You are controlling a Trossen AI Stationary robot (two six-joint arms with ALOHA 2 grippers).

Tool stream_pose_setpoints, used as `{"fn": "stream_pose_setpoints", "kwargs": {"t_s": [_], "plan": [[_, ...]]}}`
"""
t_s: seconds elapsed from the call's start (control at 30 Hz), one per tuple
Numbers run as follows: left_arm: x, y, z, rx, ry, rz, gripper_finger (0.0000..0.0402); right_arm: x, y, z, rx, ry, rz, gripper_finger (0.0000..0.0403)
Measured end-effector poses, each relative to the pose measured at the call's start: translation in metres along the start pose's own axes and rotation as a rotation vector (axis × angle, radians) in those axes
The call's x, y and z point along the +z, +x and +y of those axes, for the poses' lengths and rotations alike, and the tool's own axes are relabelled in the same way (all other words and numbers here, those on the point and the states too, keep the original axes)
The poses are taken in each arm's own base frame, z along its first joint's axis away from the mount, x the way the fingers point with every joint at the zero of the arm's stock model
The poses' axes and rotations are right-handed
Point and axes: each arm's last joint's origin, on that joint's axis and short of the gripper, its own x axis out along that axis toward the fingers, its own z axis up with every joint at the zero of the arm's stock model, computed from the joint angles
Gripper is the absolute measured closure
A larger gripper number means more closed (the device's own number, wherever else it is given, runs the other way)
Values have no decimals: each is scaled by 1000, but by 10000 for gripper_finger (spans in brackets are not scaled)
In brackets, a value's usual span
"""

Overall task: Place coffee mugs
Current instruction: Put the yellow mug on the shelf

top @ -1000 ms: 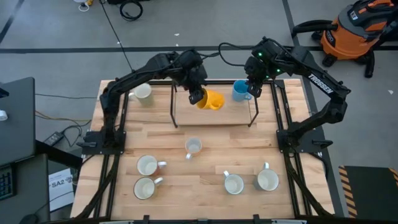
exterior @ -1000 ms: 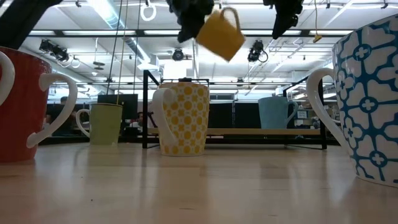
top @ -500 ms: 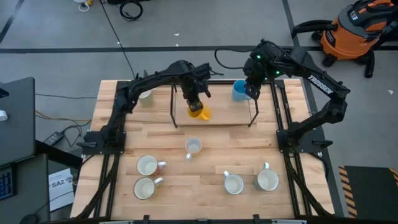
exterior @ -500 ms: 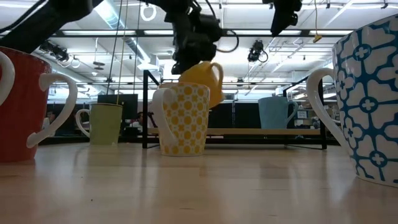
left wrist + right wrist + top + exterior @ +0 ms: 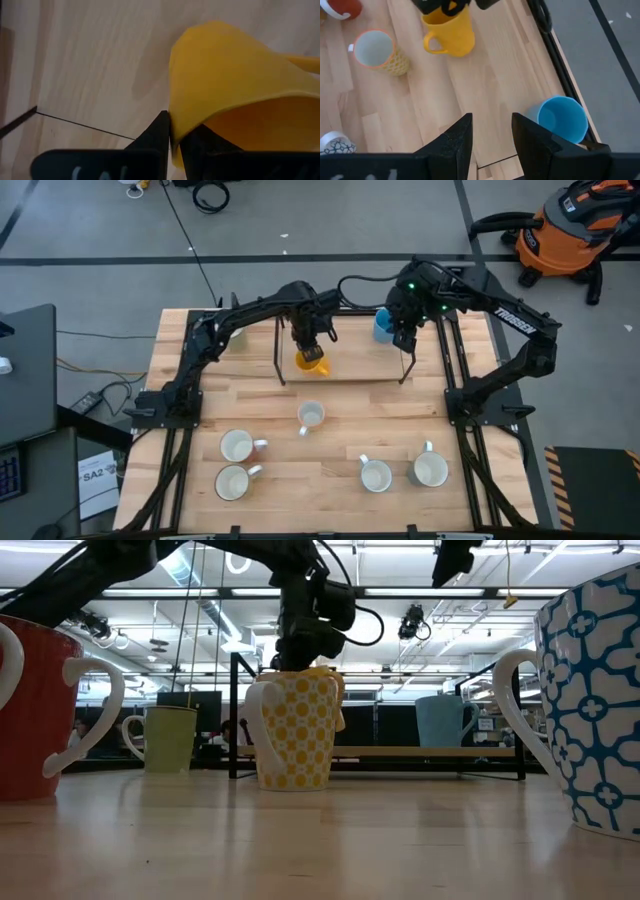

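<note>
My left gripper (image 5: 311, 343) is shut on the orange-yellow mug (image 5: 312, 361) over the wooden board of the black-framed rack (image 5: 345, 372). In the low view this mug (image 5: 337, 700) shows partly behind a yellow-patterned mug (image 5: 296, 730). The bright blue mug (image 5: 384, 326) stands upright on its base at the board's far right end. My right gripper (image 5: 490, 134) is open and hovers above the board beside the blue mug (image 5: 563, 120), touching nothing. My left gripper holds the orange-yellow mug by its rim (image 5: 176, 131), opposite the handle (image 5: 305, 62). One finger (image 5: 159, 131) is outside the wall and one (image 5: 202, 141) inside. The fingers come from above, pointing down. The mug is upright (image 5: 451, 31); whether its base rests on the board, I cannot tell.
A cream mug (image 5: 230, 330) stands at the far left. The patterned mug (image 5: 311, 416) sits mid-table, with white mugs near the front edge (image 5: 237, 446), (image 5: 233, 482), (image 5: 376, 476), (image 5: 430, 470). The rack's black posts (image 5: 279, 352) and both arms' frames flank the board.
My left gripper has come down toward the board and a little toward the near-left, carrying the orange-yellow mug. The mug was high and tilted a second ago; it now stands upright low over the board.
</note>
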Motion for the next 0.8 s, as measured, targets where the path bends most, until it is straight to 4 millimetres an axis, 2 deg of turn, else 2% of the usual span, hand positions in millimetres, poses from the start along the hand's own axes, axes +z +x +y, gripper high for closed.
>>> {"fn": "stream_pose_setpoints", "kwargs": {"t_s": [0.33, 0.8], "plan": [[6, 0, -1, 8, 8, -58, 366, 0, 0, 2, 3, -8, 0, 260], [12, -1, -1, 11, 10, -125, 313, 0, 0, 2, 3, -8, 0, 260]]}}
